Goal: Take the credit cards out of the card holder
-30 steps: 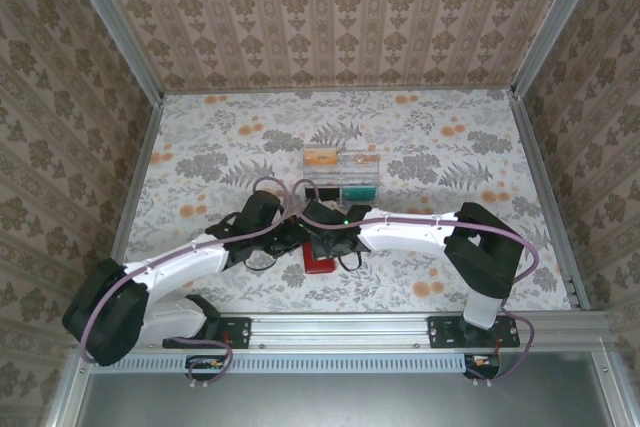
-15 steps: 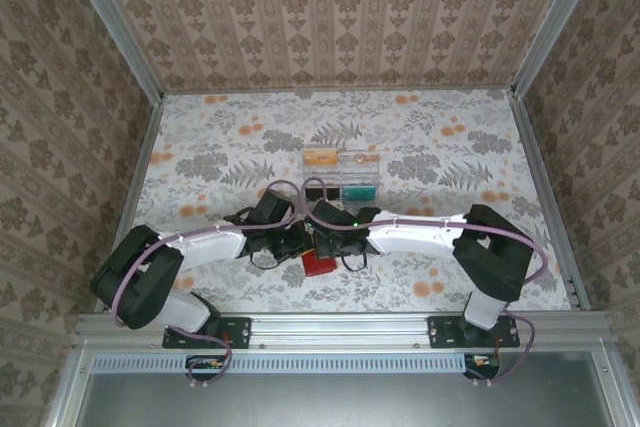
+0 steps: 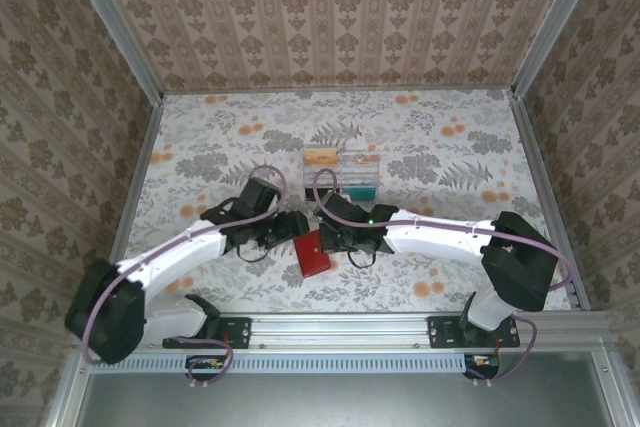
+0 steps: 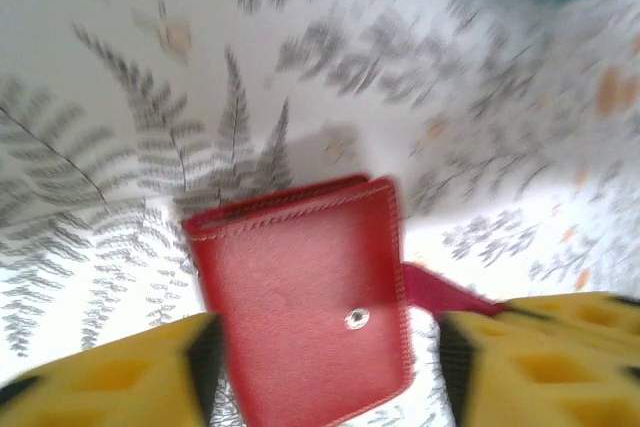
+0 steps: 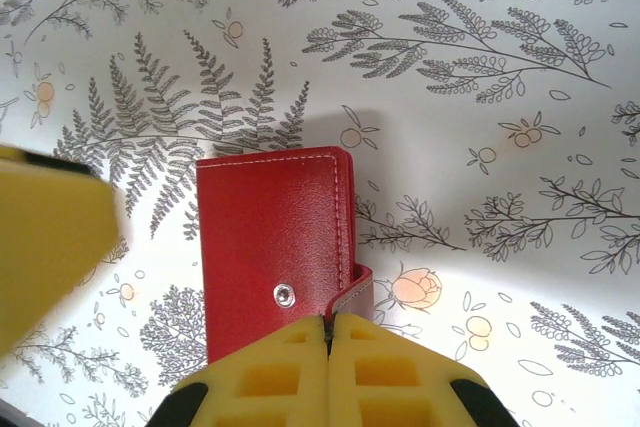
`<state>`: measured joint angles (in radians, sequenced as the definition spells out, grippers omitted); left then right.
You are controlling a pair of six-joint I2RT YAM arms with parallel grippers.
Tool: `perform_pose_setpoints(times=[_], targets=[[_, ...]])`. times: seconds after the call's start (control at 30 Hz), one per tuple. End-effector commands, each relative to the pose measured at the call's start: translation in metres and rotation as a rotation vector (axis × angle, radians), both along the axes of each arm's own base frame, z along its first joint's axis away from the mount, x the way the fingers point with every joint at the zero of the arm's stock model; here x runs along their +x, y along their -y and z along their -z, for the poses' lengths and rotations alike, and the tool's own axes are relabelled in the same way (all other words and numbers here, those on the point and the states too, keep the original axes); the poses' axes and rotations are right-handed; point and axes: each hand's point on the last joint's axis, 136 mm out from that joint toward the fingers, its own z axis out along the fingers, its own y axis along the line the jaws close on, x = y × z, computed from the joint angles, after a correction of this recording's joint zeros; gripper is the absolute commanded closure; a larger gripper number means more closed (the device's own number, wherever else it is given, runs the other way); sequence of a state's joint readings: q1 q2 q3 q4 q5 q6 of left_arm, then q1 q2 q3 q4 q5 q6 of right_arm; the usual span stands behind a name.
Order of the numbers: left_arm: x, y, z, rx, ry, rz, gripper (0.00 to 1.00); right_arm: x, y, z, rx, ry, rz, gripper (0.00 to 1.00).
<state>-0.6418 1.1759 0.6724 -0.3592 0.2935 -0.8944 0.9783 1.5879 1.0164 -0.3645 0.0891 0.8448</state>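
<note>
Yellow pads (image 4: 110,382) of the left gripper (image 4: 325,347) spread wide apart, just to the left of the wallet (image 5: 270,247), holding nothing. Wallet itself red, folded shut with its metal snap (image 5: 284,294) facing up, flat on the flowered table (image 3: 200,147) between the two grippers, closing tab (image 5: 358,289) sticking out at its right edge. Right of the wallet, right gripper (image 5: 327,332) clamped shut right at that tab, actual pinch on it impossible to tell; beyond the wallet, a clear tray (image 3: 343,175).
</note>
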Motion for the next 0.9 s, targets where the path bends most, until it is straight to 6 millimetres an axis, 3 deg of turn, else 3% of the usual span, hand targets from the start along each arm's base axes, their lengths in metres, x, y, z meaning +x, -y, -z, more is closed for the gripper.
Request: perform_pose_setpoints(times=[0.0, 0.17, 0.33, 0.57, 0.73, 0.87], targets=[[0.003, -0.030, -0.023, 0.073, 0.068, -0.020, 0.27, 0.007, -0.016, -0.038, 0.110, 0.034, 0.000, 1.00], [0.006, -0.048, -0.043, 0.049, 0.121, -0.054, 0.25, 0.011, -0.009, -0.057, 0.145, 0.064, 0.035, 1.00], [0.004, -0.047, -0.040, 0.033, 0.109, -0.045, 0.24, 0.011, 0.015, -0.066, 0.147, 0.092, 0.090, 1.00], [0.003, -0.042, -0.035, 0.012, 0.098, -0.033, 0.24, 0.005, 0.061, -0.052, 0.098, 0.094, 0.189, 1.00], [0.002, -0.038, -0.032, 0.009, 0.090, -0.020, 0.24, 0.003, 0.120, -0.028, -0.029, 0.076, 0.294, 1.00], [0.001, -0.034, -0.031, 0.014, 0.091, -0.001, 0.24, -0.004, 0.153, -0.007, -0.109, 0.041, 0.322, 1.00]])
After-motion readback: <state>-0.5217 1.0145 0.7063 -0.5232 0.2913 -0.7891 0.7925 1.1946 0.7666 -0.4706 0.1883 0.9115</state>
